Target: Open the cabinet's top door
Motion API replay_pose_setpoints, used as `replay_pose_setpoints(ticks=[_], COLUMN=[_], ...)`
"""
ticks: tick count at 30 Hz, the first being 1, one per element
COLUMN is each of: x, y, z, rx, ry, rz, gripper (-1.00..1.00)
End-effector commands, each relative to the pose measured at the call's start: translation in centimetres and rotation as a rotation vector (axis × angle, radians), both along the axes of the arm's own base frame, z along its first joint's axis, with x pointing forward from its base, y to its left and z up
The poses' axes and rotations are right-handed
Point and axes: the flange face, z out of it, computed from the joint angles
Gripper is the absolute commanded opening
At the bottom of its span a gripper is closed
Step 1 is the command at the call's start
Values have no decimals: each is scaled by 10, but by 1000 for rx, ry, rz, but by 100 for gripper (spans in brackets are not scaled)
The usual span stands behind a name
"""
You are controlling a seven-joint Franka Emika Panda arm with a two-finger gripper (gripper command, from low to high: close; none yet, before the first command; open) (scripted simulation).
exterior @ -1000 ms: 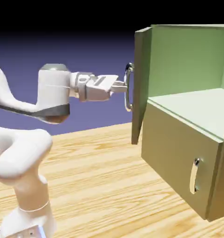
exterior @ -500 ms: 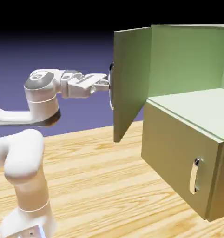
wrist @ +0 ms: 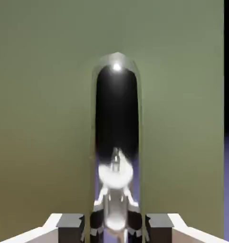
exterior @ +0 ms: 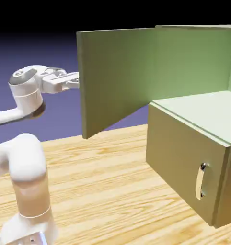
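Observation:
The olive-green cabinet [exterior: 218, 191] stands at the exterior view's right. Its top door [exterior: 117, 76] is swung wide open to the left, showing its inner face and the pale green inside [exterior: 194, 57]. The white hand [exterior: 60, 82] reaches the door's outer side at its left edge, where the panel hides the fingertips. In the hand view the long silver handle [wrist: 116, 118] runs up the middle of the door's green front [wrist: 40, 95]. My gripper [wrist: 115, 223] is shut on the handle's middle, with a grey fingertip [wrist: 71, 223] on either side.
The lower door [exterior: 175, 153] is closed, with its small silver handle [exterior: 201, 181] near the right. A pale shelf [exterior: 203, 107] lies inside the open compartment. The wooden table [exterior: 103, 191] spreads below, and the arm's base [exterior: 26, 191] rises at lower left.
The top door has swung from almost edge-on to wide open, its free edge sweeping left. The hand has moved left and slightly up with the handle, keeping its grip.

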Motion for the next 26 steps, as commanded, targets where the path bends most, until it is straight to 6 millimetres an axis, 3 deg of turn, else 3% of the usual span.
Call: replay_pose_setpoints(ticks=[1,14,26], x=[-2,-10,6], y=[11,141,234], z=[0,0,0], rx=[0,0,0], ry=[0,0,0], rz=[-26,-299,-495], gripper=[-100,-100,-100])
